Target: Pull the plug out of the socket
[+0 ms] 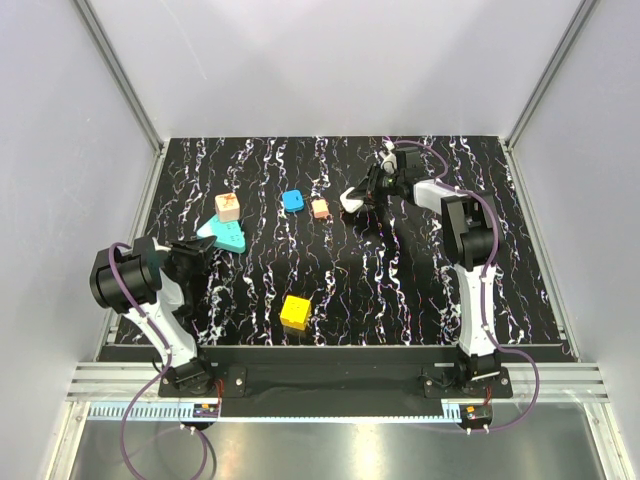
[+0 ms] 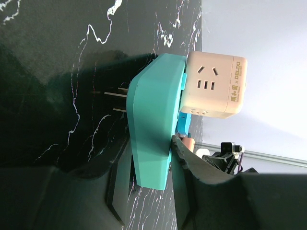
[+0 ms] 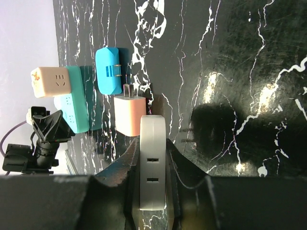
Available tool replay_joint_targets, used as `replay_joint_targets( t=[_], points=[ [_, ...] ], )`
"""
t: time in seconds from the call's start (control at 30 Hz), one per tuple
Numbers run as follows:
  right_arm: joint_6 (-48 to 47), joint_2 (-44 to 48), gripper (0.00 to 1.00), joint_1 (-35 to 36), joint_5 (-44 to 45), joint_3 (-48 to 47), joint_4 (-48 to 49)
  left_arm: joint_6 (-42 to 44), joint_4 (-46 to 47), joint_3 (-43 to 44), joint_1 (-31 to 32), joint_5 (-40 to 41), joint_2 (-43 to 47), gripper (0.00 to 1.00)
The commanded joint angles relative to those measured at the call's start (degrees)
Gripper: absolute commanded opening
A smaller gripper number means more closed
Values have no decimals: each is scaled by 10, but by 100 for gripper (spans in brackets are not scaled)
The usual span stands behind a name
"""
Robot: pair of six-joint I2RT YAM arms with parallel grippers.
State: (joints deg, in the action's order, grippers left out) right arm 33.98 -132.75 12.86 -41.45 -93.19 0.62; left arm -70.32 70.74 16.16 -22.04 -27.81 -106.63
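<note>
Upper left of the top view: smooth tan cube plug (image 1: 229, 206), reddish mark on top, seated on the flat teal plastic socket (image 1: 228, 236) with rounded corners. Left claw (image 2: 151, 158) clenched on the socket's edge. Right claw (image 3: 152, 155) gripping one glossy white rounded block (image 3: 152, 129), upper centre-right. Lying loose: one blue block (image 1: 293, 200), one salmon block (image 1: 320, 208), one yellow cube (image 1: 295, 311). Black desk (image 1: 400, 290) with white marble veining; pale grey walls (image 1: 330, 70).

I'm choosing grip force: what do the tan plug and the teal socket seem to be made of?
The plug looks like moulded plastic, matte peach, with crisp slot openings and printed lettering. The socket is probably hard plastic too: smooth satin teal, rounded moulded edges.
</note>
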Motion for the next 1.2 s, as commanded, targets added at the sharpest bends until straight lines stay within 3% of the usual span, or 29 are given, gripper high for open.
replay_joint_targets(
  t=[0.0,0.13,0.37,0.5,0.67,0.8,1.03,1.1,1.17],
  points=[
    [0,7,10,7,7,-15,12,27,-1,3,-2,14,-3,0],
    [-10,4,16,10,14,-10,8,27,2,2,-1,14,-2,0],
    [-33,0,38,11,33,-9,-29,37,-6,0,6,26,9,0],
    [-69,14,54,13,72,-13,-74,43,-22,3,10,31,18,0],
    [-107,45,81,12,134,-44,-141,43,-20,6,10,20,12,0],
    [-110,78,100,15,258,-76,-219,43,-20,6,9,20,12,0],
    [-196,101,100,93,483,-159,-373,41,-20,12,10,13,6,0],
    [-200,94,100,109,465,-184,-411,40,-15,12,9,10,3,0],
    [-169,92,100,110,390,-190,-413,41,-16,12,9,9,3,0]
  ],
)
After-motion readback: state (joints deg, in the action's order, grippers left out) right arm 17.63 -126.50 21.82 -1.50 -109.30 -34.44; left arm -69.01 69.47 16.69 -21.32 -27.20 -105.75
